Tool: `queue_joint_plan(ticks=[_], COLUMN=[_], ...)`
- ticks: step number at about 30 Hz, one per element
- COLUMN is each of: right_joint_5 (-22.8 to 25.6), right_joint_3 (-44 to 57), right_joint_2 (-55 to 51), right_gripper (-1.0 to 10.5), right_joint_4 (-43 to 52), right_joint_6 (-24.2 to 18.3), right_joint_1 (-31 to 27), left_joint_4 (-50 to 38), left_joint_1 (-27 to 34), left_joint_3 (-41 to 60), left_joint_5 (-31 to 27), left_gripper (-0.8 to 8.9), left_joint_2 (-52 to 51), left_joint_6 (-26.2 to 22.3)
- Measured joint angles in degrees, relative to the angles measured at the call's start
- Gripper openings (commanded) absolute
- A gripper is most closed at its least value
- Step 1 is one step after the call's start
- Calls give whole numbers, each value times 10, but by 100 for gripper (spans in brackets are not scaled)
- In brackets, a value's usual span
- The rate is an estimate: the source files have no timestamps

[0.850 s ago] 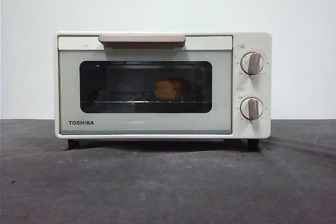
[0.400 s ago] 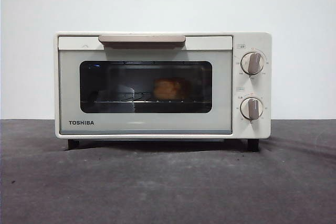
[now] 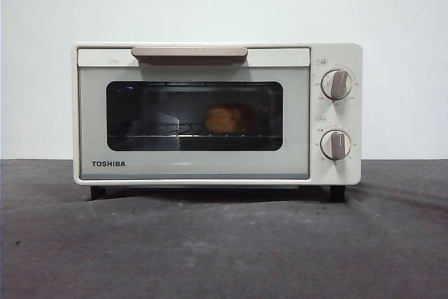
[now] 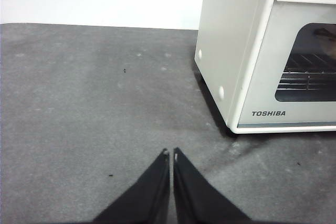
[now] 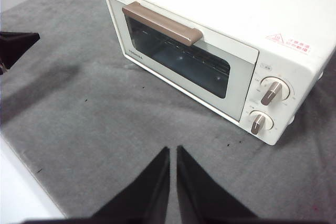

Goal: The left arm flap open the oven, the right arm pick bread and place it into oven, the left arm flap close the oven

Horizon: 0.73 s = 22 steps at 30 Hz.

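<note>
Closest to the cameras, both claws are parked and doing nothing. The left gripper (image 4: 169,153), a pair of pointed black jaws, is pinched together with just a sliver between the tips, holding nothing, hanging over the bare grey felt-like table mat (image 4: 94,108) off to the side of the oven. The right gripper (image 5: 172,149) is the same deal: jaws nearly touching, empty, hovering above the mat well out in front of the oven. A black tip at the edge of the right wrist view is probably the other arm.

Further back sits the cream-white boxy TOSHIBA toaster oven (image 3: 210,166). Its dark glass door is flapped up flush with the body, with the beige bar handle (image 3: 189,52) at the top edge. The two round knobs (image 3: 337,84) look untouched.

Deepest in, through the window, the small lumpy golden-orange bread loaf (image 3: 224,119) sits on the wire rack (image 3: 161,131), a bit right of centre.

So by my read all three steps are done: bread in, door shut, arms clear. Nothing seems left except maybe the arms going home.
</note>
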<state>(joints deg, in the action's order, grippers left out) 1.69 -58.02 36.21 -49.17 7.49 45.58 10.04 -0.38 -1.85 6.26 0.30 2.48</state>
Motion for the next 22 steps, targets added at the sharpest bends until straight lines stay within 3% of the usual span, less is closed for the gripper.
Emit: queue_joint_plan(ticks=[4, 9, 15, 19, 22], right_joint_5=[8, -22, -62, -55, -28], right_joint_3=[3, 68, 268, 403, 477], right_joint_2=[-3, -44, -153, -233, -286], right_gripper=[19, 19, 19, 19, 19], right_joint_4=[61, 172, 298, 334, 334], right_joint_6=[-6, -16, -48, -58, -60], right_joint_1=[-29, -138, -302, -379, -406], left_joint_4=[0, 0, 0, 0, 0], left_joint_1=[0, 0, 0, 0, 0], left_joint_3=[0, 0, 0, 0, 0], left_joint_5=[0, 0, 0, 0, 0], left_gripper=[20, 20, 20, 20, 20], left_joint_2=[0, 0, 0, 0, 0], left_joint_6=[0, 0, 0, 0, 0])
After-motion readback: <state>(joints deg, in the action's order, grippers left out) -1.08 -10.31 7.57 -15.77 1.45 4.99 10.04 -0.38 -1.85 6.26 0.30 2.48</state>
